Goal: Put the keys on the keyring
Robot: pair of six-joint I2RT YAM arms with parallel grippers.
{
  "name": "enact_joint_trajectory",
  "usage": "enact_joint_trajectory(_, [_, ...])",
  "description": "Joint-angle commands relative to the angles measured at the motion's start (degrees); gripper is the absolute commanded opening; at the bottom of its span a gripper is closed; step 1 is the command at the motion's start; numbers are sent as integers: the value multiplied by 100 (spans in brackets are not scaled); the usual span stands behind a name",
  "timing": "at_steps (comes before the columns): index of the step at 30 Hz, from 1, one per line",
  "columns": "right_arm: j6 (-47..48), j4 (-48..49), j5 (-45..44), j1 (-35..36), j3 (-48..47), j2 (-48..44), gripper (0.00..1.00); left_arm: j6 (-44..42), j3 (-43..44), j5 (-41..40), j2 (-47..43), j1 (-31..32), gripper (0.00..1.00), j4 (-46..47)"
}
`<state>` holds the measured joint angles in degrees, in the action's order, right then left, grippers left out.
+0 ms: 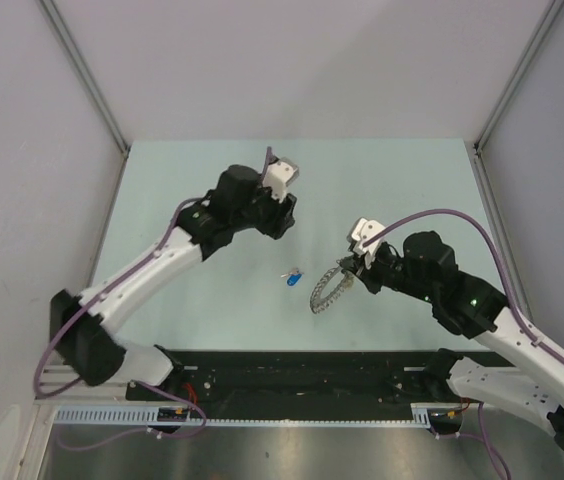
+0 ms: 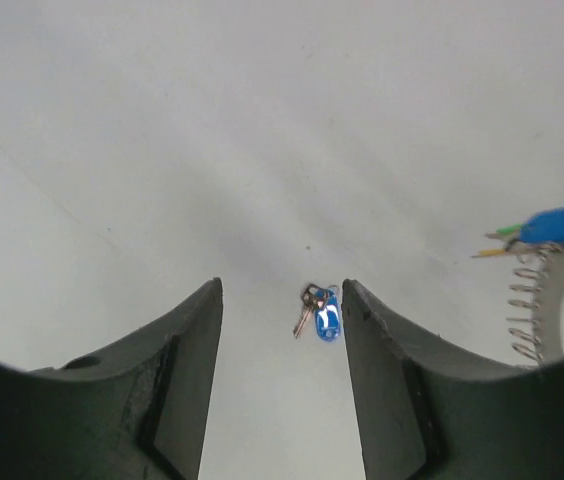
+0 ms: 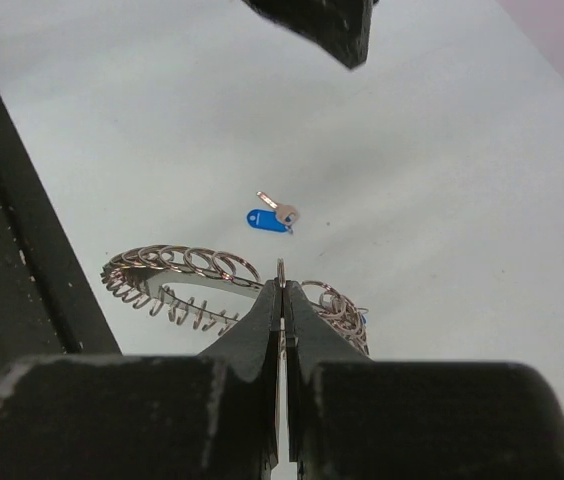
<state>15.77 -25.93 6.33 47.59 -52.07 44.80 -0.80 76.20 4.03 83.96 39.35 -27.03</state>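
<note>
Centrally, the keyring (image 1: 327, 290) is a flat silver doughnut of coiled wire loops, bright and chain-like. It is tilted on edge near the middle of the matte, pale table (image 1: 392, 180). From above, its long axis slants from the near edge up toward the right gripper (image 3: 281, 292). Blurred blue, green and yellow keys (image 2: 552, 226) cling to its rim. That gripper's black fingers are pinched fully together on the rim, and the right arm reaches high from the near-right corner. Just left lies a loose key (image 1: 290, 277), a tiny silver blade beside a glossy blue tag, the blade pointing left and the tag toward the near edge, away from the left gripper (image 2: 282, 300). This hangs above, aimed down, jaws about half apart and empty, its arm bent up from the near-left corner.
</note>
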Motion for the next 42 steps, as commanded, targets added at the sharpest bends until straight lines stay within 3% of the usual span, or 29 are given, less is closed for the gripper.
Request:
enact_joint_trajectory(1, [216,466,605,57,-66,108,0,-737,-1018,1001,-1231,-77,56,1453])
enact_joint_trajectory(7, [330,817,1211,75,-66,372,0,-1466,-1845,2915,-2296,-95,59,1981])
enact_joint_trajectory(20, [497,1266,1749,154,-242,961,0,-1713,-2259,4790,-2481,-86,58,2228])
enact_joint_trajectory(42, [401,1512,1916,180,-374,961,0,-1810,-2259,4826,-1980,-77,29,1903])
